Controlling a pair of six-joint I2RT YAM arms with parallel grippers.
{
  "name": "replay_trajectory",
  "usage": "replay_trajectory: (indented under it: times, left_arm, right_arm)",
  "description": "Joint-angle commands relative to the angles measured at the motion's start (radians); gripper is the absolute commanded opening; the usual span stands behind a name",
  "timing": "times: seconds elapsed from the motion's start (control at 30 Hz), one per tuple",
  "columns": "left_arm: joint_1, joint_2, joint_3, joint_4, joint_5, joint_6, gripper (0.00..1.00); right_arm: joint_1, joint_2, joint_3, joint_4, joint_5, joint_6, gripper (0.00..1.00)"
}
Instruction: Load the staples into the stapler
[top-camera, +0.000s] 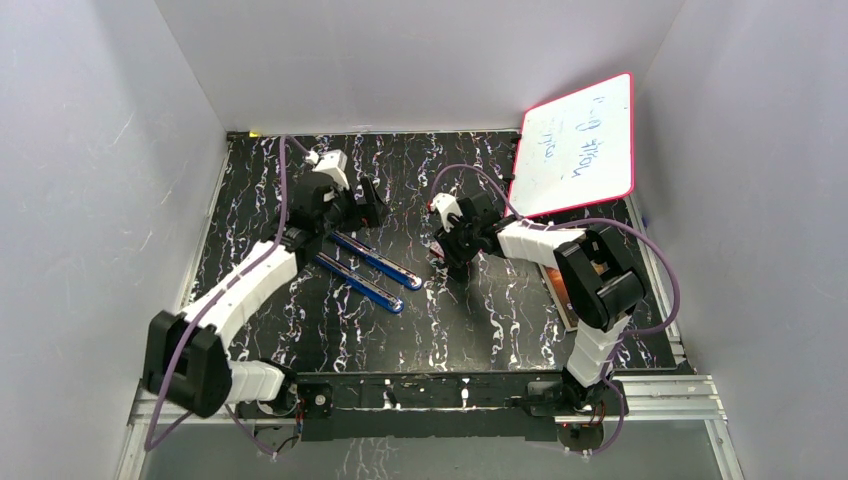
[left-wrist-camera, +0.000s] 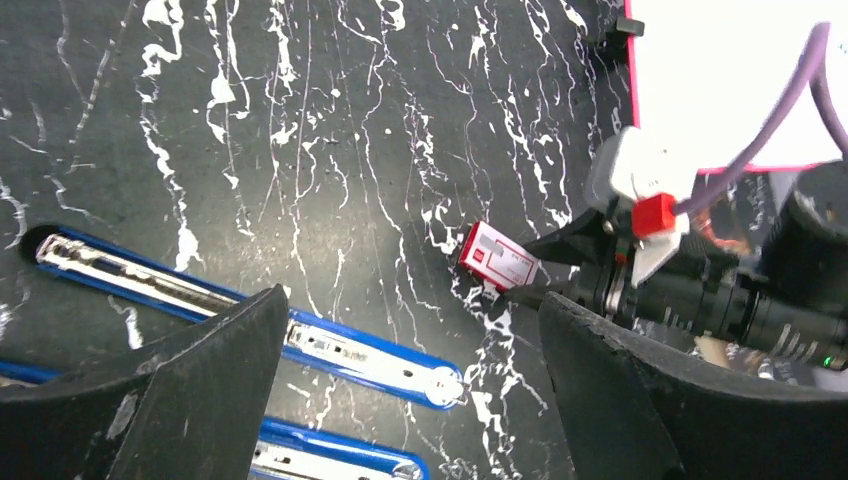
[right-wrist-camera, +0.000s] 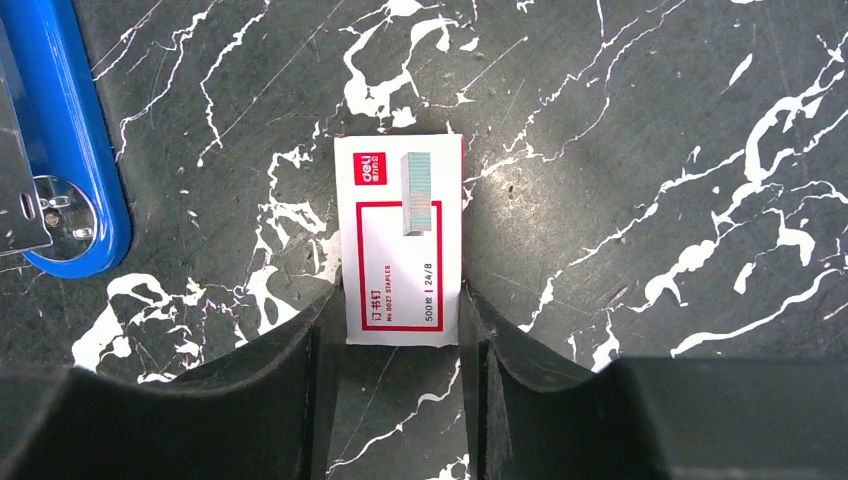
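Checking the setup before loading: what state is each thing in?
Stapler: opened flat, rail exposed.
Box: lying flat, label up, gripped at its sides.
Left gripper: open, empty.
Right gripper: shut on box.
Whiteboard: propped up, written on.

Your table top (right-wrist-camera: 650, 120) looks like black stone with white veins. It is smooth and has a soft shine. In the top view, at one o'clock, the whiteboard (top-camera: 580, 145) is glossy white with a smooth pink rim. At six o'clock the silvery metal rail (top-camera: 660, 395) looks dull. The walls (top-camera: 400, 60) are pale and matt.

The stapler (left-wrist-camera: 370, 358) has shiny blue sides; you cannot tell if they are plastic or paint. Inside it is bright bare metal. The small box (right-wrist-camera: 400, 245) looks like smooth printed card, red and white.

Your left gripper (left-wrist-camera: 410, 300) and right gripper (right-wrist-camera: 400, 330) have black matt plastic fingers (left-wrist-camera: 200, 400). The left ones show pale scuffs. The purple cable (left-wrist-camera: 770, 130) looks smooth and rubbery.
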Motion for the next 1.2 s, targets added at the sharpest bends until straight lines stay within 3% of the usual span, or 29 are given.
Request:
replay_trajectory:
  times: [0.0, 0.27, 0.5, 0.87, 1.0, 1.17]
  left_arm:
    - [0.112, 0.129, 0.056, 0.074, 0.214, -0.132, 0.95]
    - [0.185, 0.404, 0.107, 0.269, 0.513, -0.249, 0.95]
    - [0.185, 0.573, 0.209, 0.319, 0.604, -0.244, 0.97]
    - [0.186, 0.77, 0.267, 0.45, 0.756, -0.29, 0.55]
    - [0.181, 0.812, 0.282, 0.498, 0.807, -0.312, 0.48]
    - [0.164, 0.827, 0.26, 0.496, 0.815, -0.297, 0.45]
  right_arm:
    - [0.003, 0.012, -0.019, 0.025, -0.027, 0.002, 0.44]
    - [0.003, 0.038, 0.006, 0.075, -0.05, -0.021, 0.41]
    - [0.004, 0.06, 0.015, 0.088, -0.079, -0.025, 0.39]
    - [0.004, 0.088, 0.041, 0.104, -0.099, -0.045, 0.39]
    - [0.005, 0.104, 0.058, 0.102, -0.106, -0.053, 0.39]
    - [0.005, 0.125, 0.078, 0.106, -0.099, -0.051, 0.39]
